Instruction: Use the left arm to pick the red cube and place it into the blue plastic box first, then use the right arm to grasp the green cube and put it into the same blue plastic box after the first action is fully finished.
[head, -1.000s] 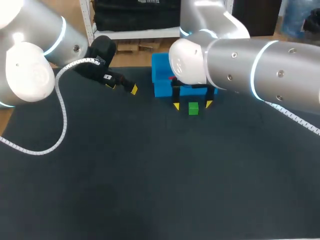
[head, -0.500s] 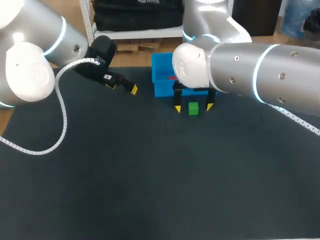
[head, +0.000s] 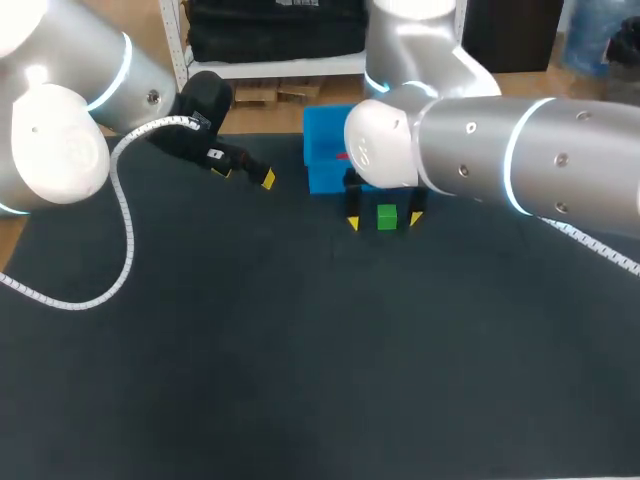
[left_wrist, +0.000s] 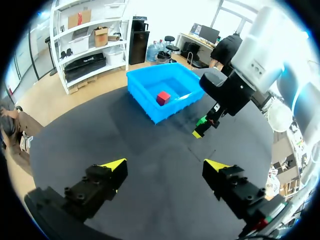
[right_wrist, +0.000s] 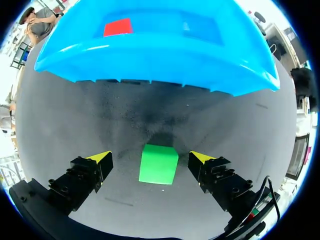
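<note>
The red cube (right_wrist: 117, 27) lies inside the blue plastic box (right_wrist: 150, 52), also seen in the left wrist view as the red cube (left_wrist: 163, 97) in the blue box (left_wrist: 150, 97). The green cube (head: 387, 217) sits on the black mat just in front of the box (head: 320, 150). My right gripper (right_wrist: 151, 157) is open and low over the mat, and the green cube (right_wrist: 158, 163) sits between its yellow tips without touching them. My left gripper (head: 241, 175) hangs open and empty at the mat's back left, well away from the box. From the left wrist view its gripper (left_wrist: 165, 165) faces the box.
A black mat (head: 300, 340) covers the whole table. A white ribbed cable (head: 120, 230) loops from my left arm over the mat's left side. My right arm's large grey link (head: 500, 160) crosses above the back right.
My right gripper has come down around the green cube, its yellow tips now lower at the cube's sides. The left arm has stayed still.
</note>
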